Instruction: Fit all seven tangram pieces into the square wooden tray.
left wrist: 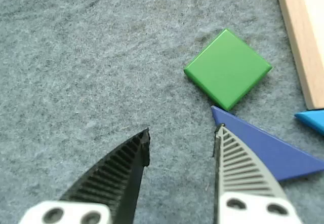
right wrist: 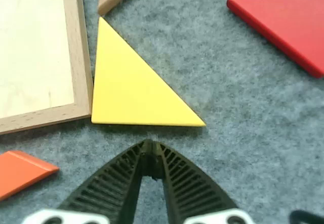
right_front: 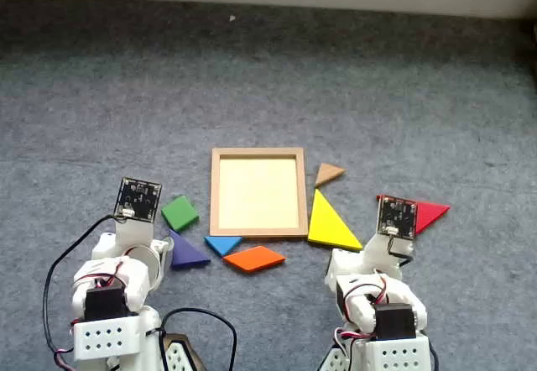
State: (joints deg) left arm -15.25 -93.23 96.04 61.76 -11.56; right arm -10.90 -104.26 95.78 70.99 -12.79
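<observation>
The square wooden tray (right_front: 258, 152) sits flat on the grey carpet (right_front: 268, 69), just ahead of the two arms. All seven pieces lie around it on the carpet. On the left are the green square (right_front: 179, 212) and the purple triangle (right_front: 186, 253), with their corners nearly touching. The small blue triangle (right_front: 222, 243) and the orange slanted piece (right_front: 253, 258) lie by the tray's near edge. The big yellow triangle (right_front: 329, 224) lies right beside the tray's right side, and the tan triangle (right_front: 327, 173) is just past its tip. The red triangle (right_front: 430, 213) is farther off to the right. The left gripper (left wrist: 183, 132) is partly open and holds nothing, with one finger over the purple triangle's tip. The right gripper (right wrist: 150, 145) is closed tight with nothing in it, near the yellow triangle's edge.
</observation>
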